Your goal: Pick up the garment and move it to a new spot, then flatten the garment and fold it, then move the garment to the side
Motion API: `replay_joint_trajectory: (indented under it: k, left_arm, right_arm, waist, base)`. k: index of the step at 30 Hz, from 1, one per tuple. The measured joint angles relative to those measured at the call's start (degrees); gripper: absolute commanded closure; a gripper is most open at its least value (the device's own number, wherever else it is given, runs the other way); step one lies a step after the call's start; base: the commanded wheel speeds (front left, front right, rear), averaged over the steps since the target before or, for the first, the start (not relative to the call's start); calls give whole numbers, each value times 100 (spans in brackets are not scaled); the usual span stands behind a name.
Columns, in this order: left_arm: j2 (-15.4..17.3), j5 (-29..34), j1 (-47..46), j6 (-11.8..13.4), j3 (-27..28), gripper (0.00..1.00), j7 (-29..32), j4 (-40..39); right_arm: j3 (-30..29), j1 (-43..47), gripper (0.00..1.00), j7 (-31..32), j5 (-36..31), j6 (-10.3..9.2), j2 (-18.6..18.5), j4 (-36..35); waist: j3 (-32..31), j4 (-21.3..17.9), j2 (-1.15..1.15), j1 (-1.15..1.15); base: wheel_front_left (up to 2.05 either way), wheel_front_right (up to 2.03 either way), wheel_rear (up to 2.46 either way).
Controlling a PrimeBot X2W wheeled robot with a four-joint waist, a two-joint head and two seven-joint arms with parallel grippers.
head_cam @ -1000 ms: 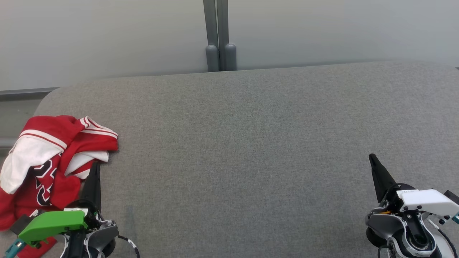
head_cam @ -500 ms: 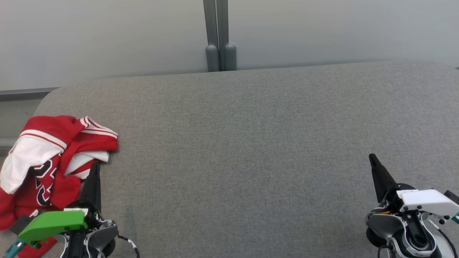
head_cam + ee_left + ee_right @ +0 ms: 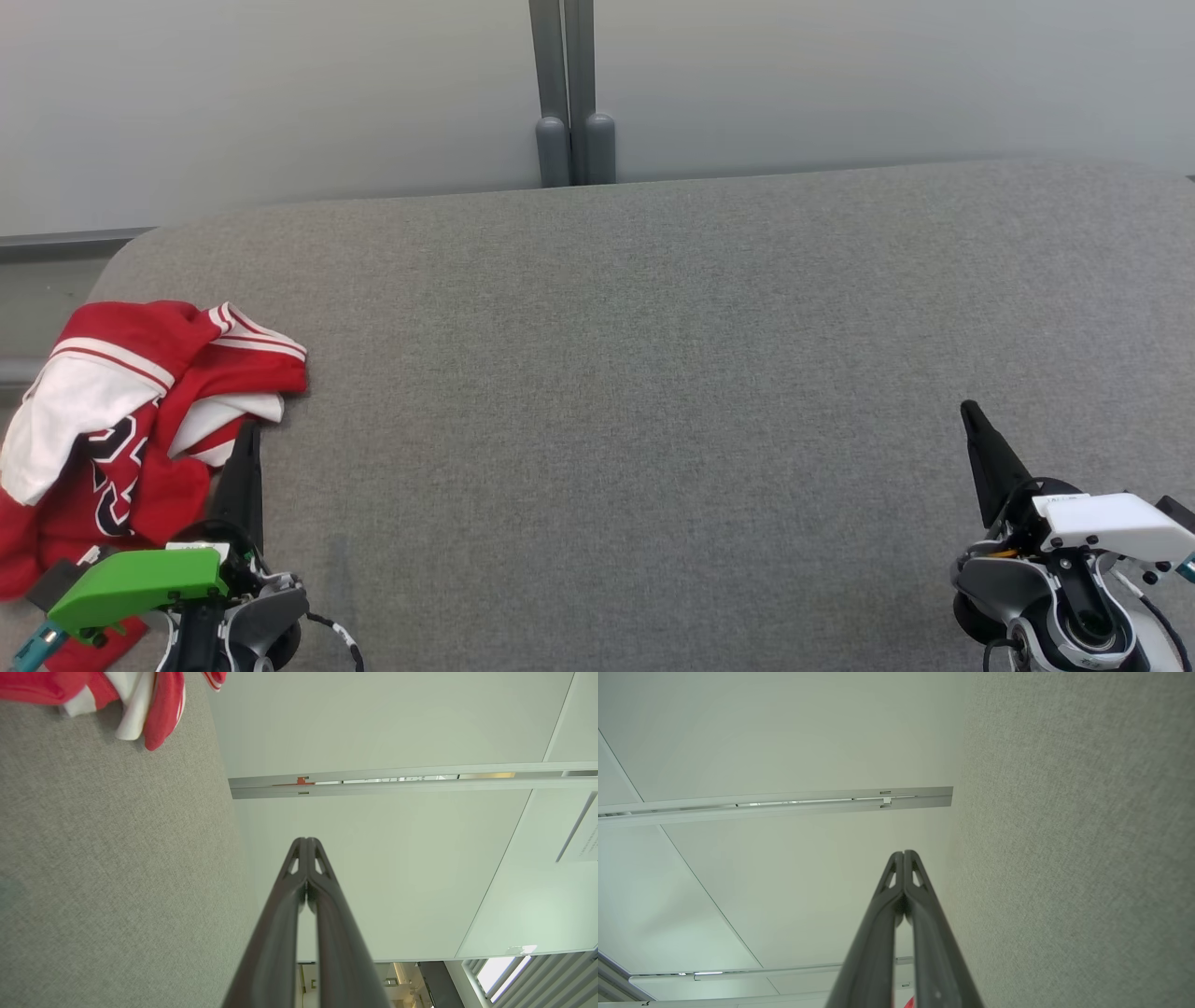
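The garment [image 3: 140, 411] is a red and white sport shirt with black printed figures. It lies in a crumpled heap on the far left side of the desk [image 3: 635, 373], which has a grey woven cover and a rounded far corner. The shirt is not flat: white parts are folded over red parts, and one striped edge points toward the middle of the desk. Its left part reaches the border of the head view.

The left tool [image 3: 248, 431] is at the lower left of the head view, under a green cover [image 3: 135, 579]. Its two dark fingers are pressed together and hold nothing. They point away from the robot, just beside the right edge of the garment; from the head view I cannot tell if they touch the cloth. In the left wrist view the fingertips [image 3: 306, 842] meet with no gap, and the shirt is off in the upper left corner, apart from them.

The right tool [image 3: 971, 415] is at the lower right, under a white cover [image 3: 1111, 523], well apart from the garment. Its fingers are also together and empty, as the right wrist view shows.

Behind the desk stand a pale wall [image 3: 280, 93] and a grey upright post [image 3: 565, 93].
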Motion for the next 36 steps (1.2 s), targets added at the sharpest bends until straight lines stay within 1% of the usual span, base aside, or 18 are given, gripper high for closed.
replay_joint_trajectory:
  k: [36]
  left_arm:
    - [0, -1, 0, 0, 0, 100, 0, 0]
  right_arm:
    - [0, 0, 100, 0, 0, 0, 0, 0]
  waist:
    - [0, 0, 0, 0]
  base:
    - [0, 0, 0]
